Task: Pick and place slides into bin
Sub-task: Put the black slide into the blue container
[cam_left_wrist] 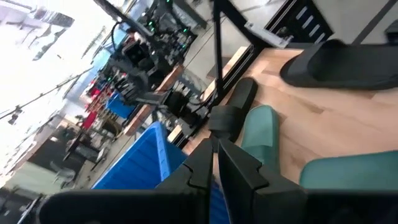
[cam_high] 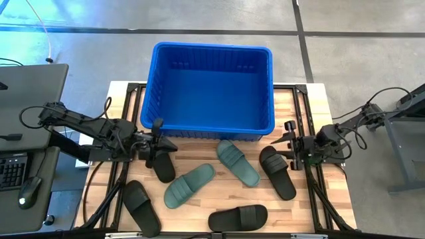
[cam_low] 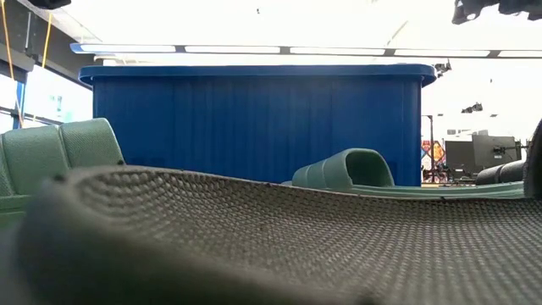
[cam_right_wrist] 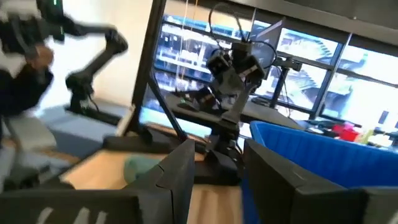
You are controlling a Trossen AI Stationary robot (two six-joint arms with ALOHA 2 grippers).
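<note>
The blue bin (cam_high: 212, 86) stands at the table's far middle, with no slide showing inside it. Several slides lie flat on their soles on the wood in front of it: two green ones (cam_high: 189, 186) (cam_high: 238, 161) and black ones (cam_high: 163, 162) (cam_high: 141, 207) (cam_high: 238, 218) (cam_high: 277, 171). My left gripper (cam_high: 158, 143) is shut and empty beside the bin's near left corner, above the far end of a black slide. My right gripper (cam_high: 291, 143) is open and empty by the bin's near right corner, next to another black slide; its gap shows in the right wrist view (cam_right_wrist: 217, 174).
The bin's near wall (cam_low: 254, 119) rises behind the slides. A black slide's textured sole (cam_low: 254, 237) fills the low view's foreground. A desk with a keyboard and a mouse (cam_high: 26, 189) stands left of the table. Black frame rails run along the table's edges.
</note>
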